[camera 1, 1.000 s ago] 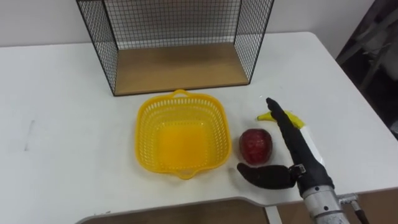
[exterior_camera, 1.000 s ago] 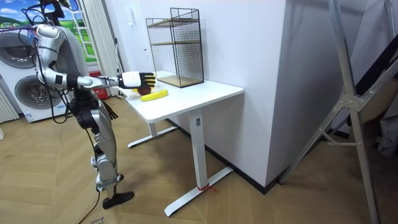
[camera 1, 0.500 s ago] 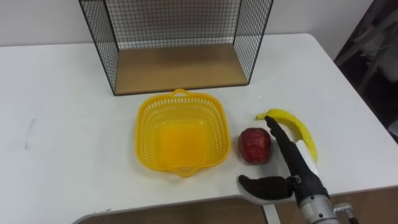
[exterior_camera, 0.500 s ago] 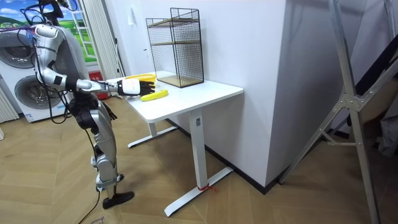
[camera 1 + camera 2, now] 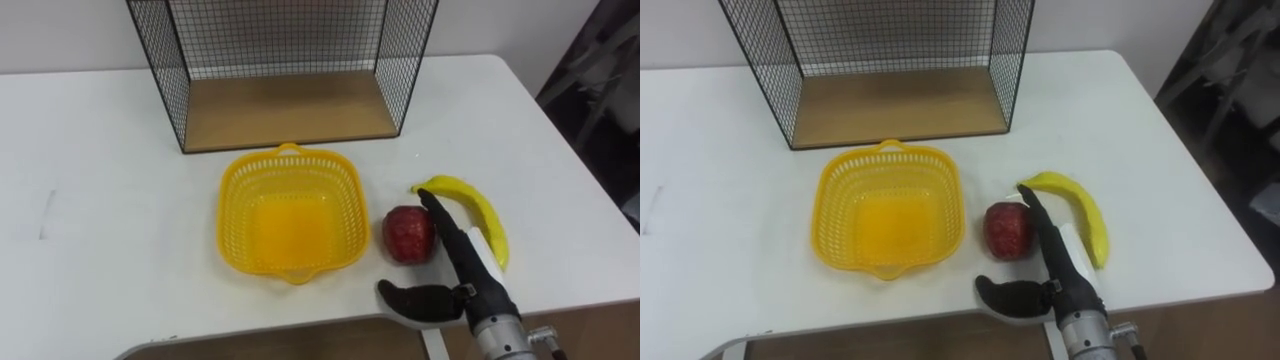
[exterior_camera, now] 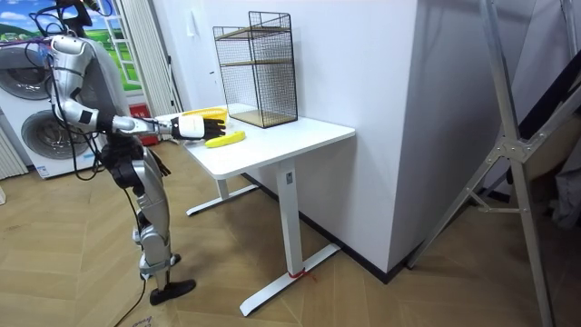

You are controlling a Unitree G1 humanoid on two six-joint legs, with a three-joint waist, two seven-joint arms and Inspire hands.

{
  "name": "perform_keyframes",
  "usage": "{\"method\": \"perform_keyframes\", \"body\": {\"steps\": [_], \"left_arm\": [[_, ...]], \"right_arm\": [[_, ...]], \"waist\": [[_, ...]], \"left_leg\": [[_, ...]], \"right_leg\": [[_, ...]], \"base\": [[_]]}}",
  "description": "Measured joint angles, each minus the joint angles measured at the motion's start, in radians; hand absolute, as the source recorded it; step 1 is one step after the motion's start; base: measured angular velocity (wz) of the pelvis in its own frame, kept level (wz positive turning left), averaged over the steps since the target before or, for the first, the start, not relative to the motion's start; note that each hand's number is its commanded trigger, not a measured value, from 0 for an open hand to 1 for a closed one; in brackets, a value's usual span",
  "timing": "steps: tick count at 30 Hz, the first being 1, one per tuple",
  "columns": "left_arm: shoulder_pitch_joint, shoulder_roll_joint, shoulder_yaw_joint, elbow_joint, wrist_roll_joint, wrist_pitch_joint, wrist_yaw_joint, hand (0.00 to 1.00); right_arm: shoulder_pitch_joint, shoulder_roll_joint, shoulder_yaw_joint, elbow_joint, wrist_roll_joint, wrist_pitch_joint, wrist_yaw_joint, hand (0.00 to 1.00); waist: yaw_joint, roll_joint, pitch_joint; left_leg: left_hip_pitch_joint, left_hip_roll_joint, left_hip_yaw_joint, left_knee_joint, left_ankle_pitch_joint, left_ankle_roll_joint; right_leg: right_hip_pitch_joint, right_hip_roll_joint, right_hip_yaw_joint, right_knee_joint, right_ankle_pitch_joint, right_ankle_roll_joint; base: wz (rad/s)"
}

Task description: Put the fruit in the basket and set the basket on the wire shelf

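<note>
An empty yellow basket [image 5: 292, 215] stands on the white table [image 5: 100, 230], in front of the black wire shelf [image 5: 285, 70] with its wooden floor. To the basket's right lies a red apple [image 5: 410, 234], and right of that a banana [image 5: 470, 210]. My right hand [image 5: 462, 265] comes in from the lower right, edge-on and open. Its straight fingers lie between the apple and the banana, close against the apple's right side. The thumb [image 5: 410, 298] spreads out on the near side of the apple. In the room view the robot stands at the table's end with its right hand [image 6: 195, 124] stretched out beside the banana [image 6: 225, 138].
The table's front edge runs just under my right hand, and its right edge lies past the banana. Bare white tabletop stretches left of the basket. The wire shelf [image 6: 257, 70] has a second level above.
My right hand has come down toward the table top, uncovering the banana. Its fingers now lie closer to the apple. Basket, apple and banana have not moved.
</note>
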Motion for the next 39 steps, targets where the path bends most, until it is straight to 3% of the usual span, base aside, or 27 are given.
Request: {"method": "perform_keyframes", "body": {"steps": [1, 2, 3, 4, 20, 39], "left_arm": [[0.0, 0.0, 0.0, 0.001, 0.0, 0.002, 0.0, 0.0], [0.0, 0.0, 0.0, 0.001, 0.0, 0.004, 0.0, 0.0], [-0.001, 0.0, 0.0, 0.001, 0.0, 0.005, 0.0, 0.0], [-0.001, 0.0, 0.0, 0.001, 0.0, 0.005, 0.0, 0.0], [-0.007, 0.0, 0.001, 0.002, 0.0, 0.027, 0.0, 0.0], [-0.005, -0.002, 0.003, 0.002, 0.0, 0.048, 0.0, 0.0]], "right_arm": [[0.0, 0.0, 0.002, 0.0, 0.0, 0.0, 0.0, 0.0], [0.0, 0.0, 0.003, 0.0, 0.0, 0.0, 0.0, 0.66], [0.0, 0.0, 0.005, 0.0, 0.0, 0.0, -0.001, 0.95], [0.0, 0.0, 0.005, 0.0, 0.0, 0.001, -0.001, 1.0], [-0.051, 0.002, -0.003, 0.002, -0.039, 0.043, -0.039, 1.0], [-0.059, 0.035, 0.015, 0.031, 0.044, 0.044, -0.008, 1.0]], "waist": [[0.0, -0.001, -0.0006], [0.001, -0.002, -0.0006], [0.001, -0.002, -0.0008], [0.001, -0.003, -0.001], [0.004, -0.003, -0.0013], [0.011, -0.003, -0.0016]], "left_leg": [[0.0, 0.0, 0.0, 0.0, 0.0, 0.0], [0.0, 0.0, 0.0, 0.0, 0.0, 0.0], [0.0, 0.0, 0.0, 0.001, 0.0, 0.0], [0.0, 0.0, 0.001, 0.001, 0.0, 0.0], [0.0, 0.001, 0.002, 0.001, 0.0, 0.0], [0.006, 0.0, -0.016, 0.003, -0.001, 0.0]], "right_leg": [[0.001, 0.0, 0.0, 0.0, 0.0, 0.0], [0.002, 0.0, 0.0, 0.001, 0.0, 0.0], [0.002, 0.0, 0.0, 0.001, 0.0, 0.0], [0.002, 0.0, 0.0, 0.002, 0.0, 0.0], [0.004, 0.0, -0.001, -0.001, 0.0, 0.0], [0.023, -0.001, -0.014, -0.01, 0.001, 0.0]], "base": [[0.0], [0.0], [0.0], [0.0], [0.0], [0.01]]}}
